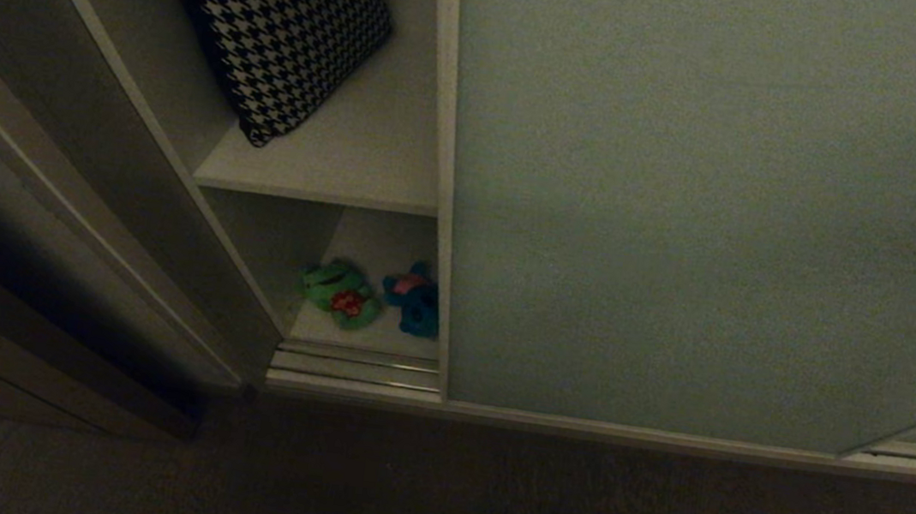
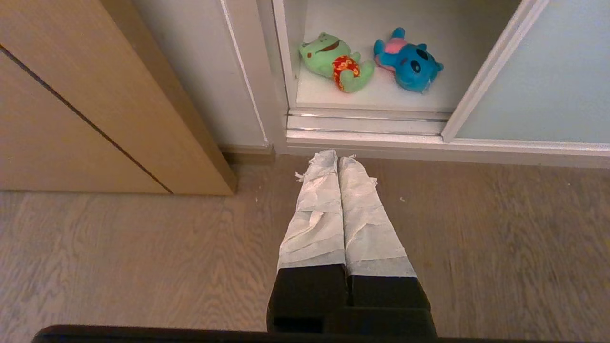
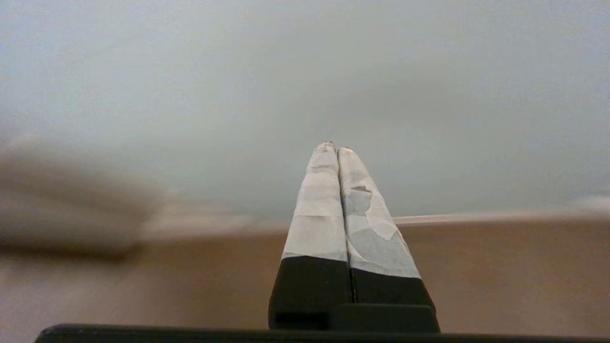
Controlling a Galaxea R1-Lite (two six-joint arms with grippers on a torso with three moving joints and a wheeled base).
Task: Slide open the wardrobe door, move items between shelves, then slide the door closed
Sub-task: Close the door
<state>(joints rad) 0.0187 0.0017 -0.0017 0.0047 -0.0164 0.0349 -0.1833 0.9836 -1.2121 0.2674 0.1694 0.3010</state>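
Observation:
The pale grey-green sliding wardrobe door covers most of the wardrobe and leaves a narrow opening at its left. On the bottom shelf inside that opening lie a green plush toy with a red spot and a blue plush toy with a pink patch, side by side. Both also appear as the green toy and the blue toy. My left gripper hangs shut and empty over the floor in front of the door track. My right gripper is shut and empty, pointing at the door panel. Neither arm is in the head view.
A black-and-white houndstooth cushion leans on the upper shelf. Brown wooden panelling stands left of the wardrobe. The metal door track runs along the threshold above the wood floor.

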